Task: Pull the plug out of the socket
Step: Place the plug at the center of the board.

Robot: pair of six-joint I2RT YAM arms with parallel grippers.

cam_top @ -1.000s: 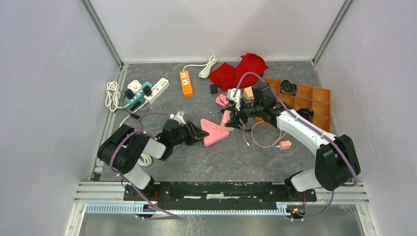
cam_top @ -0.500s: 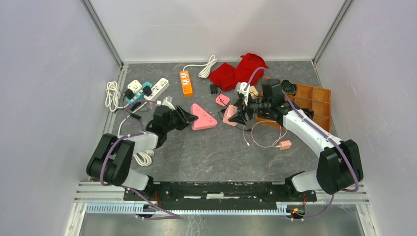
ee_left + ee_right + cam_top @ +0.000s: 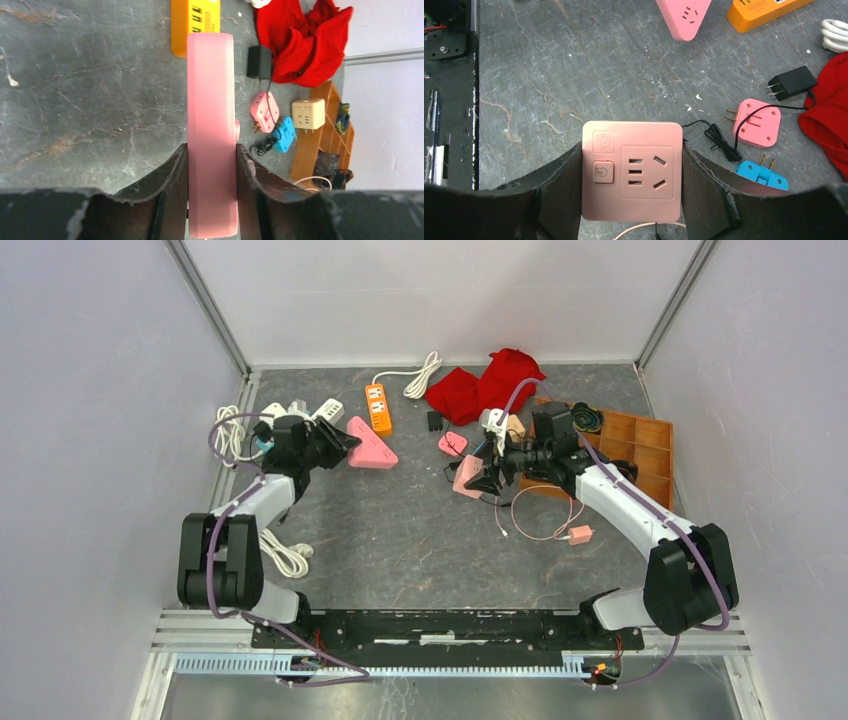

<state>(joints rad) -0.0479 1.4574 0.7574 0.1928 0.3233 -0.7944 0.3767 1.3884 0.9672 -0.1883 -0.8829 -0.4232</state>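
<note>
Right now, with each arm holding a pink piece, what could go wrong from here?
1. The left jaws pinch only one end of the triangular pink socket, so it could swing or slip.
2. It is close to the orange power strip and may knock it.
3. The black cord beside the square pink socket in the right jaws could snag.

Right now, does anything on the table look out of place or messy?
Yes. A crumpled red cloth lies heaped at the back, which looks odd beside all the electrical parts. Nearer, next to the wooden tray, a pink plug trails its thin cable in loose, untidy loops.
</note>
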